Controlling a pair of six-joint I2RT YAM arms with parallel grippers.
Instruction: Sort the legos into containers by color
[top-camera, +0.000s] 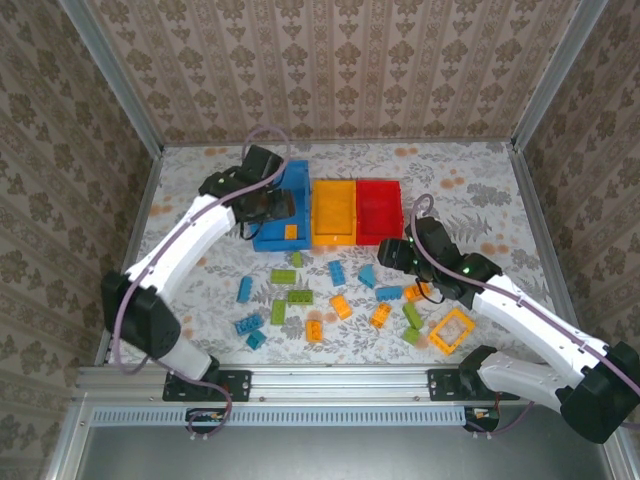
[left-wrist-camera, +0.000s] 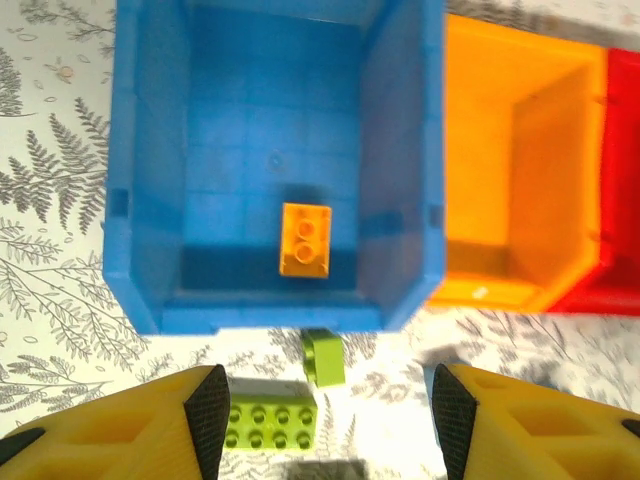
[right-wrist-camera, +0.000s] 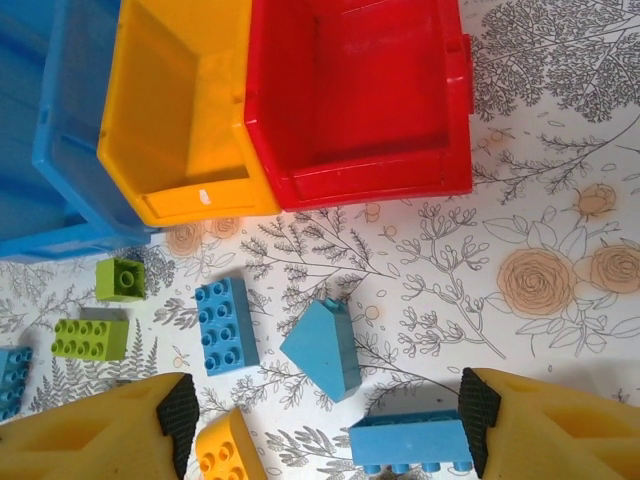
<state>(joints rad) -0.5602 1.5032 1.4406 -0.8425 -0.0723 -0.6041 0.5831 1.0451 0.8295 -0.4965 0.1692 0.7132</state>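
You are hovering the spread left gripper (left-wrist-camera: 328, 425) at the blue bin (left-wrist-camera: 140, 200), orange brick (left-wrist-camera: 305, 240) inside; next, probably, lowering the spread right gripper (right-wrist-camera: 328, 420) onto a blue brick (right-wrist-camera: 227, 325).

Bright even light, soft shadows, wrist views slightly blurred, mild glare

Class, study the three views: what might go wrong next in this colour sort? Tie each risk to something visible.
1. An orange brick lies in the blue bin; it may stay missorted.
2. The open right gripper hangs over a sloped blue brick close to a loose orange brick; closing could nudge or catch both.
3. The lime bricks match no bin's colour, so their place is unclear.
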